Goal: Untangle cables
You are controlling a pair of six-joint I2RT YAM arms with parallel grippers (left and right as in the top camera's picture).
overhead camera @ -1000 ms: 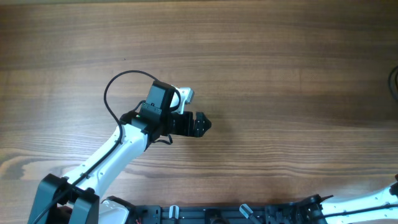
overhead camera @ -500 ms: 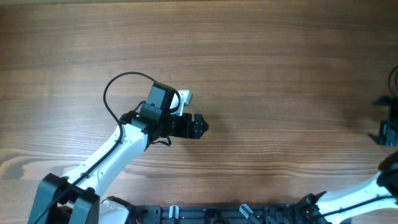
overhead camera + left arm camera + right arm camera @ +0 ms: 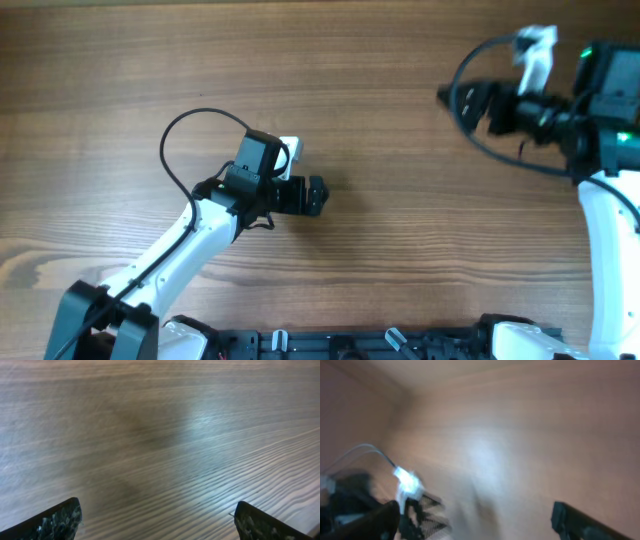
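Observation:
Cables show in the overhead view and the right wrist view. My left gripper (image 3: 316, 195) hangs over bare wood at centre-left. In the left wrist view its fingers (image 3: 157, 521) are wide apart with only wood grain between them, so it is open and empty. My right gripper (image 3: 452, 99) is at the upper right, pointing left. The right wrist view is blurred, but its fingers (image 3: 475, 520) sit far apart with nothing between them. The left arm (image 3: 410, 505) shows as a blur at that view's lower left.
The wooden table (image 3: 400, 250) fills the overhead view. Thick black cables loop from each arm: one beside the left wrist (image 3: 175, 150), one under the right wrist (image 3: 500, 150). The arm bases and a black rail (image 3: 350, 345) line the front edge.
The right arm has swung fast from the right edge up into the upper right of the overhead view. The left gripper has drifted slightly to the left.

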